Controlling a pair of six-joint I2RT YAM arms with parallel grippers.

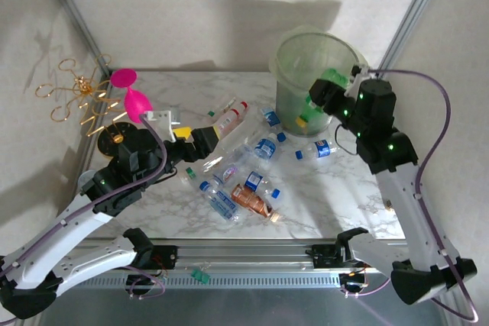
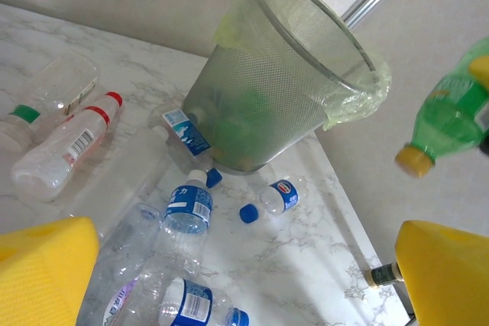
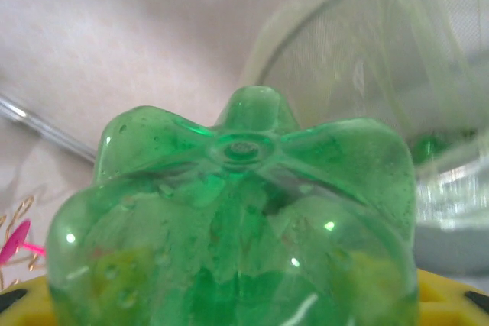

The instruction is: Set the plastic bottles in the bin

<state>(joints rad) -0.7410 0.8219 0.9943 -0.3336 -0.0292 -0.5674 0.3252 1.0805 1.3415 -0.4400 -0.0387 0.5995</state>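
The bin (image 1: 306, 66) stands at the back right, a pale-green bucket with a liner at its rim (image 2: 330, 45). My right gripper (image 1: 330, 95) is shut on a green bottle (image 1: 319, 91), held beside the bin's near right side with its yellow cap (image 2: 415, 159) pointing down. The bottle's base (image 3: 244, 204) faces the right wrist camera, with the bin (image 3: 397, 59) behind. My left gripper (image 1: 200, 141) hovers open over the scattered bottles, its yellow pads (image 2: 46, 272) wide apart. Below it lie a red-capped bottle (image 2: 65, 143), blue-labelled ones (image 2: 187, 211) and a copper-brown one (image 1: 252, 200).
A pink goblet (image 1: 131, 97) and a gold wire stand (image 1: 76, 97) occupy the back left corner. Aluminium frame posts rise at both back corners. A small blue-labelled bottle (image 1: 321, 149) lies under the right arm, near the bin's foot.
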